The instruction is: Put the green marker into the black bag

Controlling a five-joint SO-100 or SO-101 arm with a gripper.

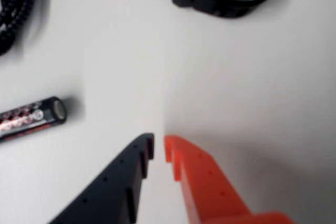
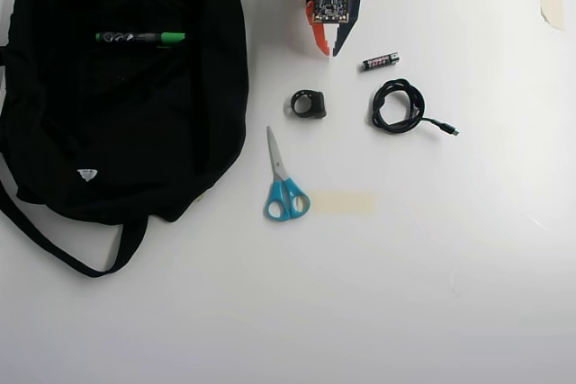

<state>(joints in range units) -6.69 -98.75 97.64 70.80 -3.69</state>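
The green marker (image 2: 139, 38) lies flat on top of the black bag (image 2: 117, 132) near the bag's upper end, in the overhead view. Its green cap points right. The bag fills the left side of the table, with its strap trailing to the lower left. My gripper (image 2: 329, 48) is near the arm's base at the top centre, well to the right of the bag. In the wrist view my gripper (image 1: 158, 145) shows a black finger and an orange finger with their tips almost touching and nothing between them. The marker and the bag are out of the wrist view.
A small battery (image 2: 380, 61) lies just right of the gripper and also shows in the wrist view (image 1: 31, 115). A small black strap-like thing (image 2: 309, 103), a coiled black cable (image 2: 398, 105) and blue-handled scissors (image 2: 283, 188) lie below. Tape strips (image 2: 342, 202) are stuck on the white table.
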